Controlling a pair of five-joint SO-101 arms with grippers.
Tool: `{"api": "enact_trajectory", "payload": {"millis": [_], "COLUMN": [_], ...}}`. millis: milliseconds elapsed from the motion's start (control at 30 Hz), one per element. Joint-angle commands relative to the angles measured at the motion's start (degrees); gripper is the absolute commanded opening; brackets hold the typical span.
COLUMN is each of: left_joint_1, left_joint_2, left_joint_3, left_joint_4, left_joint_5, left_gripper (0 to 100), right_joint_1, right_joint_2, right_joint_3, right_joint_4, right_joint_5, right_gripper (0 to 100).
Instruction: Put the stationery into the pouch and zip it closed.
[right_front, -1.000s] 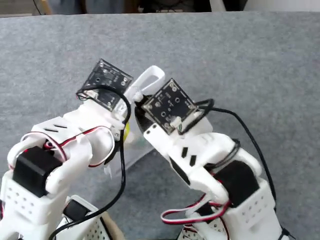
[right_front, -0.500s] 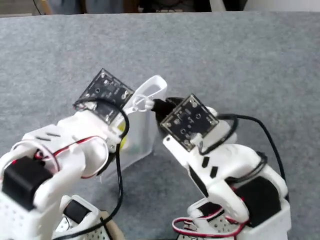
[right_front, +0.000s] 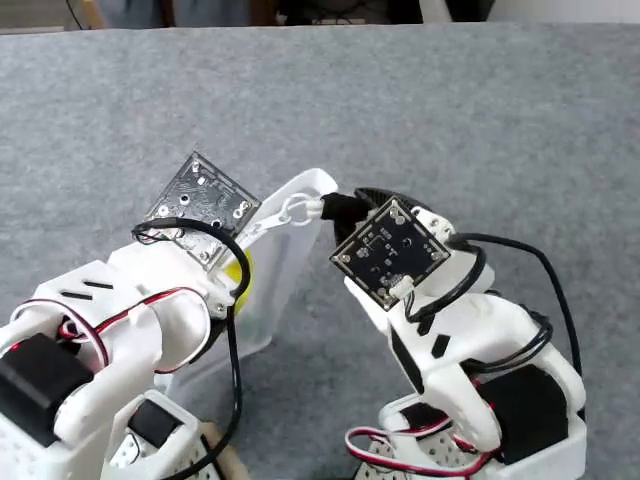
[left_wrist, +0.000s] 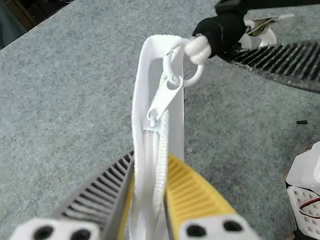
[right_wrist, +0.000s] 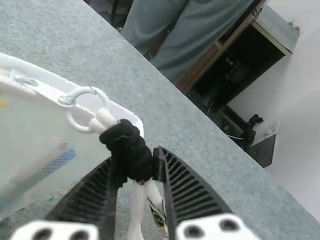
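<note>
The translucent white pouch (right_front: 285, 265) stands on edge between the two arms. My left gripper (left_wrist: 150, 162) is shut on the pouch's zipper edge (left_wrist: 150, 115), one grey finger and one yellow finger (right_front: 243, 272) on either side. The zipper slider (left_wrist: 156, 117) sits just ahead of those fingers, its white pull (left_wrist: 169, 90) ending in a ring (left_wrist: 189, 75). A black knotted cord (right_wrist: 129, 145) hangs from that ring (right_wrist: 82, 107), and my right gripper (right_wrist: 132, 157) is shut on the cord, close to the pouch's far end (right_front: 318, 185). A blue-striped item (right_wrist: 50, 165) shows faintly through the pouch wall.
Grey cloth (right_front: 480, 110) covers the table, with open room beyond and to the right of the pouch. The table's far edge (right_front: 400, 24) runs along the top of the high view. Both arm bases (right_front: 470, 440) stand at the near edge.
The right arm has drawn back to the right and toward the front with the cord in its grip. The pouch's far end and the left arm have shifted slightly nearer too.
</note>
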Motion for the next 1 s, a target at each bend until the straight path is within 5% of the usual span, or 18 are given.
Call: {"api": "enact_trajectory", "payload": {"millis": [0,967], "left_joint_1": [0.0,2.9], "left_joint_2": [-4.6,-7.9], "left_joint_3": [-2.9,-8.1], "left_joint_4": [1.0,1.0], "left_joint_5": [0.0,4.1], "left_gripper": [3,3], "right_joint_1": [5.1,19.7], "right_joint_2": [-0.3,-0.4], "right_joint_3": [0.6,19.3], "right_joint_4": [-1.1,-14.4], "right_joint_5": [1.0,3.3], "right_gripper": [1.2,1.2]}}
